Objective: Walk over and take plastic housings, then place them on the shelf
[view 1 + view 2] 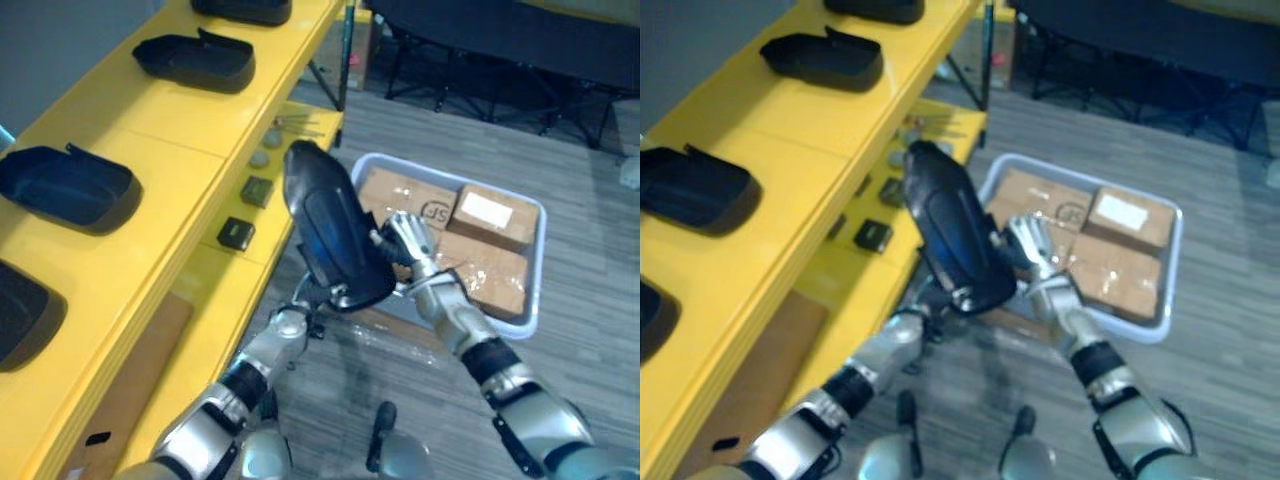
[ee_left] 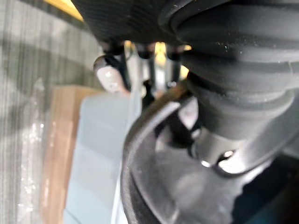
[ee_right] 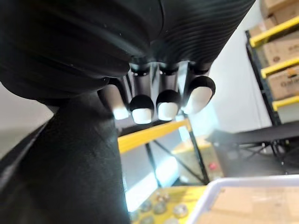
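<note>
Yellow shelf [image 1: 190, 130]: runs along the robot's left, with a top board and a lower board below its edge.
Floor [image 1: 590, 250]: grey wood-look planks, with dark folding frames at the far end.
Tray [image 1: 540, 262]: pale, with rounded corners. It sits on the floor to the right of the shelf, behind the raised hands.
Cardboard boxes [image 1: 478, 275]: brown and taped, packed side by side in the tray.
Labels: one box [image 1: 490, 215] carries a white label on its lid. Its neighbour [image 1: 400, 195] carries a dark round printed mark.
Held housing [image 1: 330, 230]: black glossy plastic shell, raised on end and leaning. It is off the shelf, in the air between the shelf edge and the tray.
Shelved housings [image 1: 195, 60]: more black shells lie open side up along the top board, well apart, another [image 1: 65, 185] nearer the robot.
Right hand [image 1: 408, 243]: set against the held housing's right side, with fingertips [image 3: 167, 109] curled in beside the dark shell, grasping it.
Left hand [image 2: 106, 79]: beneath and behind the held housing's lower end. It is grasping the shell.
Small parts: two dark square blocks [image 1: 236, 233] and grey round pieces [image 1: 260, 158] lie on the lower board, just left of the held housing.
</note>
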Available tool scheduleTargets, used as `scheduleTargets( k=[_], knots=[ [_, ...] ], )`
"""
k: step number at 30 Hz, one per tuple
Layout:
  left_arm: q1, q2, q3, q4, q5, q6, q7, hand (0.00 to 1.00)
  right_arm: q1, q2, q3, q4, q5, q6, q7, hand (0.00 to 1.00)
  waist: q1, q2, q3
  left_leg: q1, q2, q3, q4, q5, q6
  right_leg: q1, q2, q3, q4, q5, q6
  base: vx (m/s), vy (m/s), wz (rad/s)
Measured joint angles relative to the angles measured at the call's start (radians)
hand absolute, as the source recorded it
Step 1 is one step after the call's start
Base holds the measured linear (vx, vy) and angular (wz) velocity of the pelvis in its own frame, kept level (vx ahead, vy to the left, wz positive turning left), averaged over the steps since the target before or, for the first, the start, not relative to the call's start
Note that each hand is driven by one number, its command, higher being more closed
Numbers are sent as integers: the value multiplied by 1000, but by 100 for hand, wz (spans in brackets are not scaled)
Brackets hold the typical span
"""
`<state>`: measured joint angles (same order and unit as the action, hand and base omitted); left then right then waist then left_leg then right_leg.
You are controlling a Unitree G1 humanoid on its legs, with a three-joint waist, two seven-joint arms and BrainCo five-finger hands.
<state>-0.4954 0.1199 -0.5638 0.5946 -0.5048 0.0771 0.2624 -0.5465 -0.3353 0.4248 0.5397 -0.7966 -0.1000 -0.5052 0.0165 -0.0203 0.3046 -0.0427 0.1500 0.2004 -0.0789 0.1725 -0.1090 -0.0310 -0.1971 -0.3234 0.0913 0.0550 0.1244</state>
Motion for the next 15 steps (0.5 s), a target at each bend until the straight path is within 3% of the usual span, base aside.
scheduleTargets(
  k=[4, 12, 13, 15],
  knots=[
    [39, -9, -1, 1, -45, -48, -3, 100, 36, 16, -2, -10, 19, 0, -24, 100, 1, -7, -4, 5, 0, 3, -1, 0, 0, 2, 0, 2, 0, 0, 0, 0, 0, 0],
    [62, -9, -9, 1, -87, -98, -10, 100, 96, 35, -2, -21, 62, 3, -89, 100, 6, -20, -19, 8, -1, 2, -1, -2, 0, 15, 2, -1, -20, 1, 2, 0, 0, 0],
    [63, -9, -13, 1, -86, -104, -10, 100, 104, 35, -2, -22, 77, 7, -91, 0, 7, -22, -25, 9, -1, 2, -1, -3, 0, 17, 1, -1, -22, 1, 2, 0, 0, 0],
    [63, -9, -29, 1, -87, -117, -10, 100, 115, 37, -2, -28, 89, 9, -109, 0, 8, -25, -35, 9, -2, 2, -1, -5, -1, 19, 2, -1, -27, 2, 3, 0, 0, 0]
  ],
)
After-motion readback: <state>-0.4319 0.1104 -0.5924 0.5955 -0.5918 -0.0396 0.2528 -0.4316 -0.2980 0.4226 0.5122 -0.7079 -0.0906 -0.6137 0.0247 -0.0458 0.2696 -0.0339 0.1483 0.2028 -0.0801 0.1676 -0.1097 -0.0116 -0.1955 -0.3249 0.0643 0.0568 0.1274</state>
